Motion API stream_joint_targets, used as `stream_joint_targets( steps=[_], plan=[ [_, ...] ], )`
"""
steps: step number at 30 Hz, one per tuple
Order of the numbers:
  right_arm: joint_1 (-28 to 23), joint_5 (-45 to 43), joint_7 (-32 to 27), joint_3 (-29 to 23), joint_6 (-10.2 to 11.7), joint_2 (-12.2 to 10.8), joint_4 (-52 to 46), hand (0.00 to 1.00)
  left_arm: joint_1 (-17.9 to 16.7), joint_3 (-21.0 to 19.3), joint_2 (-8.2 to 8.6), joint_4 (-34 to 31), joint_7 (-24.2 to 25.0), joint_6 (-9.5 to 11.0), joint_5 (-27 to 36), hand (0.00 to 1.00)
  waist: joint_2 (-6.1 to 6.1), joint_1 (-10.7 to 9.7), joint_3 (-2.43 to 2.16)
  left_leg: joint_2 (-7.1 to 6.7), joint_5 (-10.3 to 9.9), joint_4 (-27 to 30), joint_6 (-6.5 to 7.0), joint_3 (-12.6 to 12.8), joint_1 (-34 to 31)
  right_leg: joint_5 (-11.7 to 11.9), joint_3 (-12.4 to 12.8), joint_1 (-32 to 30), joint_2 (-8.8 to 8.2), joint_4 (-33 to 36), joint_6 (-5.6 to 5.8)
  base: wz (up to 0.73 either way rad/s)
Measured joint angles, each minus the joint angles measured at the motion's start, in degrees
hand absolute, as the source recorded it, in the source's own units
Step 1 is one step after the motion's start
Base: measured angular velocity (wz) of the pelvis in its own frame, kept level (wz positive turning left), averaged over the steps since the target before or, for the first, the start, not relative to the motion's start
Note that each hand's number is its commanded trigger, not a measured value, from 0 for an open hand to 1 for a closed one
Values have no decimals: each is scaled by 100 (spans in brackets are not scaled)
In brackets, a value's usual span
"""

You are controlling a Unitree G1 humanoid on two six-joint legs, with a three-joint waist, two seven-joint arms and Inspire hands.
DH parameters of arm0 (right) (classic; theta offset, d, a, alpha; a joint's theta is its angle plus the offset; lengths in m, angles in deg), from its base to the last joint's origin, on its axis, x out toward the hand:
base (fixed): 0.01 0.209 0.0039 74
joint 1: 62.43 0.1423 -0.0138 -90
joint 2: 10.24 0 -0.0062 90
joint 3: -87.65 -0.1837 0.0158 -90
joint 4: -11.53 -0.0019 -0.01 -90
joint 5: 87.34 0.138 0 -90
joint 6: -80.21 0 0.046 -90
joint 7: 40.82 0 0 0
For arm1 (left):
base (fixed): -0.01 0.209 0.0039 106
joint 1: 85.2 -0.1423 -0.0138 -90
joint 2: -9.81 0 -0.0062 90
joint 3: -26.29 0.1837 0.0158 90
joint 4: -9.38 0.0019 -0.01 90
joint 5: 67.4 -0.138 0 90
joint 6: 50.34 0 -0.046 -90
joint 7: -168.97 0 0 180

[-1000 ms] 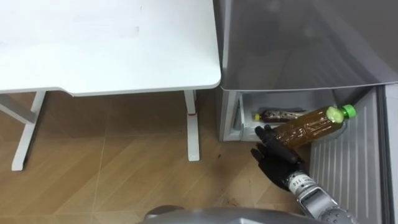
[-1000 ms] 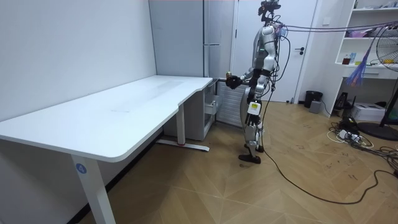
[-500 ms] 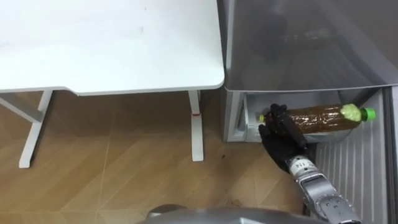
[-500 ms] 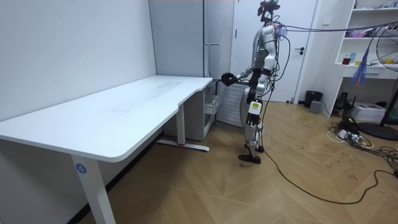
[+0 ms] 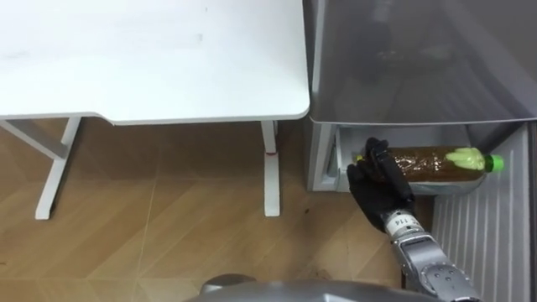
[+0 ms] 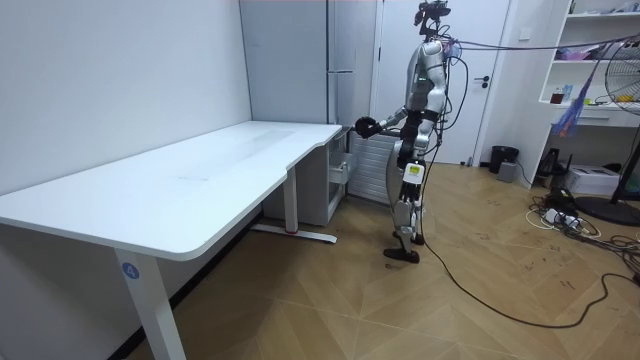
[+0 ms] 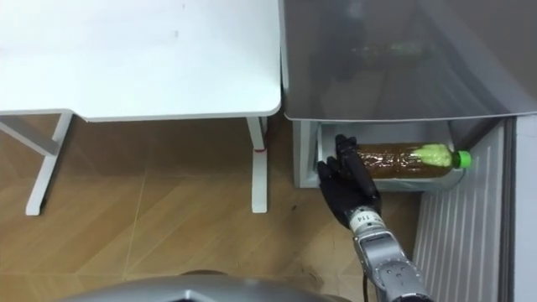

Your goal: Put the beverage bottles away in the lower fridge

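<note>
One amber bottle (image 5: 436,162) lies sideways in the fridge (image 5: 403,67) opening, right hand (image 5: 379,186) grasping its base.

I am standing in an office-like room.
I am facing a long white desk (image 6: 200,170) with a grey fridge (image 6: 290,60) beside it; a shelf (image 6: 600,60), fan (image 6: 628,85) and door (image 6: 490,70) are ringing the wood floor (image 6: 330,300).
</note>
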Motion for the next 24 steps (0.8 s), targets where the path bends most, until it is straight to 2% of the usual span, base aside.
stream_joint_targets(
  steps=[9,14,19,24],
  plan=[
    [113,-8,6,-4,-1,11,305,100,-1,-8,9,9,-4,-1,3,0,-38,-7,2,-81,4,14,6,-244,27,-46,-149,122,-44,-11,32,11],
    [367,-66,33,1,-2,8,970,100,-24,-1,9,26,-52,11,58,0,-50,2,28,-94,2,18,4,-276,119,-83,-152,263,-44,-7,37,11],
    [373,-130,66,-18,-3,51,1224,100,-152,-6,5,152,-39,29,59,0,-34,1,29,-93,0,44,1,-277,173,-113,-200,317,-48,3,18,2],
    [374,-141,67,-300,-3,103,1531,100,-215,-12,-13,286,-6,20,13,0,21,6,31,-109,-2,84,3,-284,158,-168,-302,327,-87,23,38,12]
  ],
)
